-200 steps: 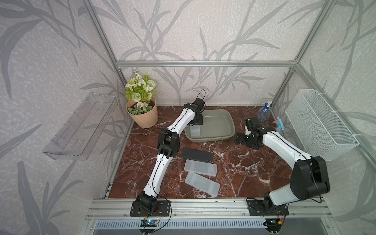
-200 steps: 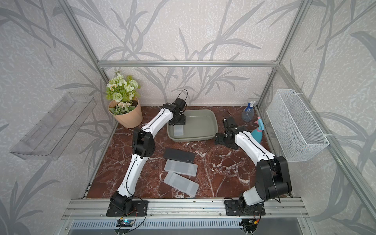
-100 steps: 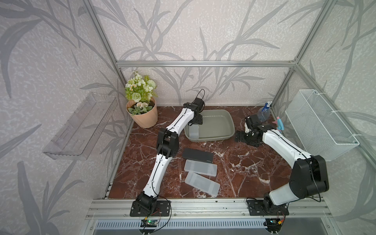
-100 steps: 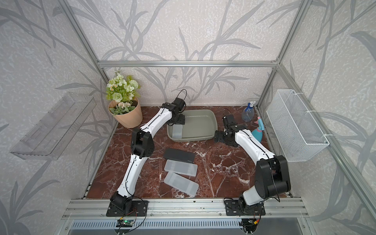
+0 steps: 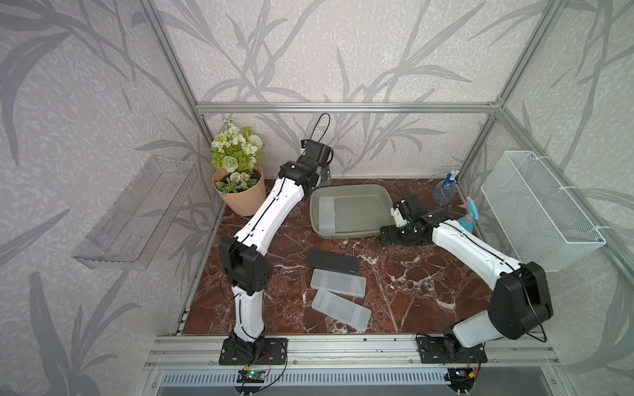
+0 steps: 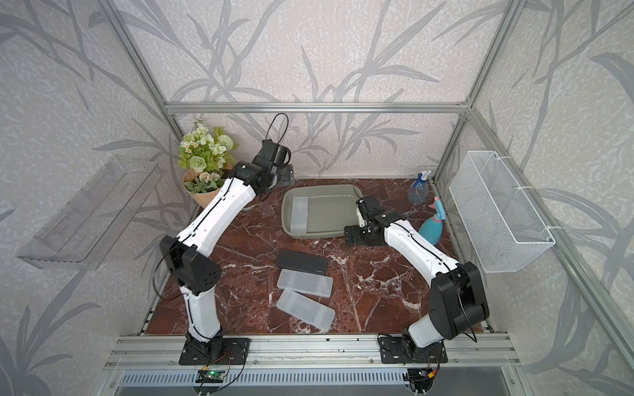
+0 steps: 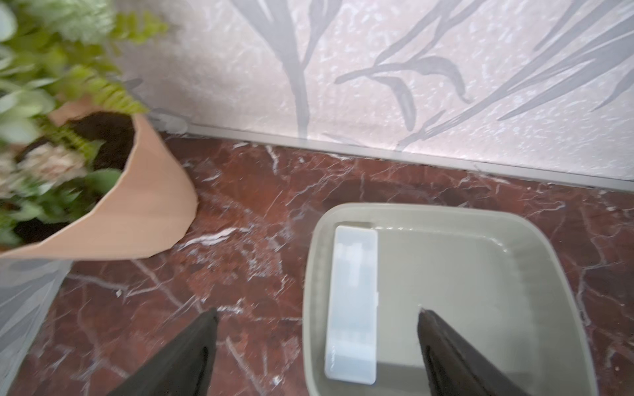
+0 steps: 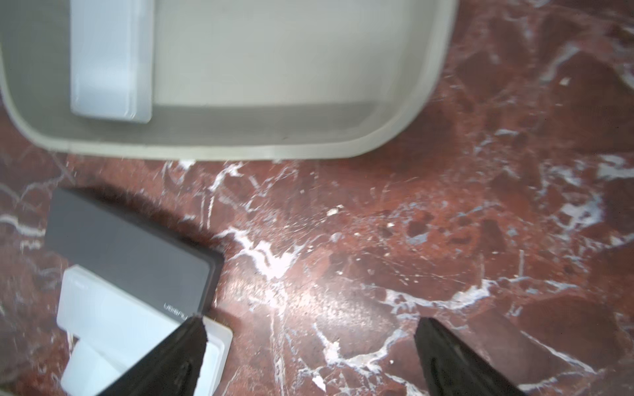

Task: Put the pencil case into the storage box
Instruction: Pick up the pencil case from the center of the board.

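Note:
The storage box (image 5: pixel 350 187) is a grey-green tub at the back of the marble table, seen in both top views (image 6: pixel 322 188). One translucent white pencil case (image 5: pixel 326 214) lies flat along its left wall (image 7: pixel 351 301). A black pencil case (image 5: pixel 333 263) and two translucent ones (image 5: pixel 338 282) (image 5: pixel 341 310) lie on the table in front. My left gripper (image 7: pixel 317 310) hangs open and empty above the tub's back left corner (image 5: pixel 324 176). My right gripper (image 8: pixel 310 319) is open over bare marble by the tub's front right corner (image 5: pixel 389 236).
A flower pot (image 5: pixel 240 192) stands at the back left, close to my left arm. Two spray bottles (image 5: pixel 444 188) (image 5: pixel 468 214) stand at the back right. A white wire basket (image 5: pixel 538 219) hangs on the right wall, a clear tray (image 5: pixel 137 212) on the left wall.
My left gripper opened wider and rose up and back, away from the tub; the translucent case stays lying in the tub. The right arm has moved a little to the left, toward the tub.

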Motion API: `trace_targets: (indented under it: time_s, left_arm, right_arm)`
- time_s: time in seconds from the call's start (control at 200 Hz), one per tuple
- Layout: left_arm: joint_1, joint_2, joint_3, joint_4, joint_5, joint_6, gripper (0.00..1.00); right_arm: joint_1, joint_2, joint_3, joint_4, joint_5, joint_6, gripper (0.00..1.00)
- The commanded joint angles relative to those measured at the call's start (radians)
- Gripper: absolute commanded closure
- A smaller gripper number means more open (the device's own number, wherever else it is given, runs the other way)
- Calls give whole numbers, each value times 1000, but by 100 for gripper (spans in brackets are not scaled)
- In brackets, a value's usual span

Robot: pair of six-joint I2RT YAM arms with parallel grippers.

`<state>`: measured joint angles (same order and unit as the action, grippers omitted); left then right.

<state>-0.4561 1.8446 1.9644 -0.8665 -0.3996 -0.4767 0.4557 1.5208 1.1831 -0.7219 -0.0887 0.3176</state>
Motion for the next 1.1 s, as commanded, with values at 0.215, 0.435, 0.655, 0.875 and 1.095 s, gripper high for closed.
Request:
trace_targets:
  time_s: [0.215, 0.435, 0.655, 0.875, 1.095]
  left_arm:
    - [152, -618, -814, 152, 8, -236, 6]
    - [323, -681, -936, 175, 159, -145, 10]
    - [347, -736, -1024, 189, 197, -167, 9]
    - [331, -824, -1122, 209, 223, -183, 6]
    - [272, -871, -1114, 175, 138, -137, 0]
  right_arm:
    - [297, -120, -90, 21, -7, -128, 1]
    - [540, -143, -83, 8, 7, -236, 5]
    - [691, 39, 26, -32, -26, -194, 4]
    - [742, 190, 118, -78, -11, -112, 1]
    - [763, 223, 76, -87, -18, -29, 1]
